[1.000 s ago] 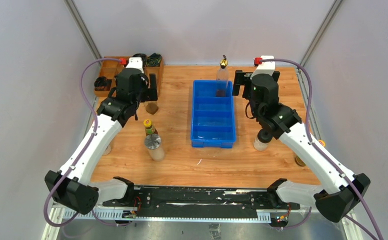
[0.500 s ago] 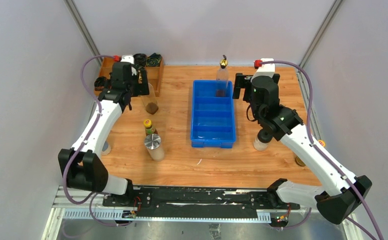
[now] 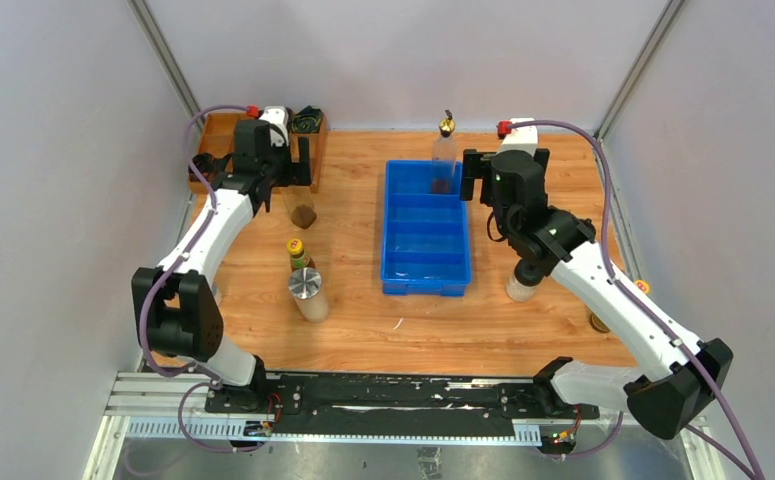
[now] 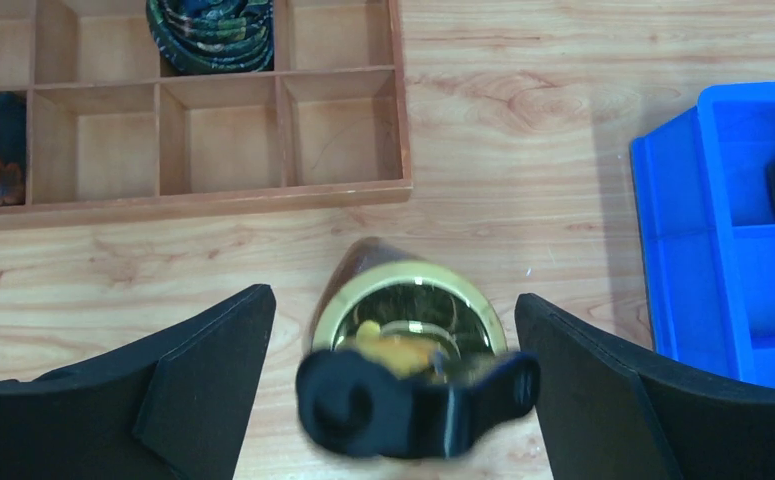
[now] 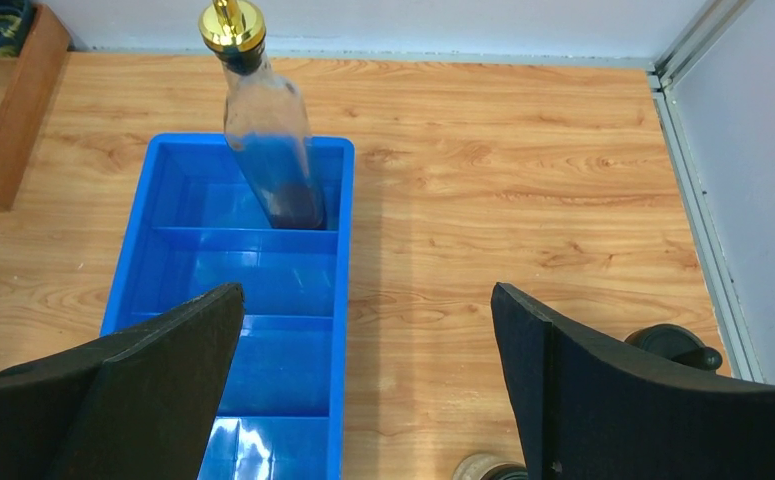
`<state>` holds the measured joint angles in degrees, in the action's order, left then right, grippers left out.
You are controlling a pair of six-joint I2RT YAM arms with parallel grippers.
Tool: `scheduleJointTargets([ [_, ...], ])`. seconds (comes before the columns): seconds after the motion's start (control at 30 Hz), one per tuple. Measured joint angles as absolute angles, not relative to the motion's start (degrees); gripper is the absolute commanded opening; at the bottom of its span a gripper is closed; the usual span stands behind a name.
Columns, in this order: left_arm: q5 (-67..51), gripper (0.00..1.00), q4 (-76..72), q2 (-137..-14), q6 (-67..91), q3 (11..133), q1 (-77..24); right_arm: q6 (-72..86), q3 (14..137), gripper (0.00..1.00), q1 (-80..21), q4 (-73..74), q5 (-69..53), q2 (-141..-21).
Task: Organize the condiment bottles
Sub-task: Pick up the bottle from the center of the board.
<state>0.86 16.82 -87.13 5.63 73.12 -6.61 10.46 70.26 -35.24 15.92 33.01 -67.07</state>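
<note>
A tall clear gold-spouted bottle [image 4: 408,325] stands on the table next to the wooden organizer, and also shows in the top view [image 3: 303,208]. My left gripper [image 4: 393,300] is open, one finger on each side of the bottle's top, not touching it. A second gold-spouted bottle [image 5: 266,150] stands in the far compartment of the blue bin [image 5: 348,300]. My right gripper [image 5: 365,290] is open and empty over the bin's right rim. A yellow-capped dark bottle [image 3: 297,250] and a silver-lidded shaker [image 3: 305,288] stand left of the bin. A black-capped jar [image 3: 525,280] stands to its right.
The wooden organizer [image 4: 213,190] with folded patterned cloths sits at the far left corner. Another black-capped jar [image 5: 675,345] stands near the right edge. A yellow-capped bottle [image 3: 642,287] and a further container [image 3: 597,321] are partly hidden under the right arm.
My left arm pulled back toward the far left corner, then shifted right over the gold-spouted bottle. My right gripper drifted slightly down. No bottle has moved.
</note>
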Motion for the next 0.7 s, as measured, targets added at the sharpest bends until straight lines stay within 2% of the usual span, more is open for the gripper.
scheduleJointTargets([
  [0.17, 1.3, 0.92, 13.4, -89.8, 5.3, 72.3, -6.5, 10.5, 69.9, 1.0, -35.2, 15.9, 32.9, -68.1],
  [0.5, 1.6, 0.72, 12.1, -91.7, 7.8, 71.7, -6.5, 10.5, 68.9, 1.0, -35.3, 15.7, 32.9, -68.2],
  [0.57, 1.7, 0.66, 12.2, -91.6, 8.4, 71.6, -6.5, 10.5, 68.3, 1.0, -35.3, 15.7, 32.6, -68.2],
  [0.63, 1.9, 0.57, 12.5, -91.3, 8.6, 71.5, -6.5, 10.7, 67.8, 1.0, -35.3, 15.7, 32.5, -68.2],
  [0.7, 2.2, 0.54, 12.9, -91.1, 8.9, 71.4, -6.5, 10.9, 67.4, 1.0, -35.3, 15.6, 32.4, -68.2],
])
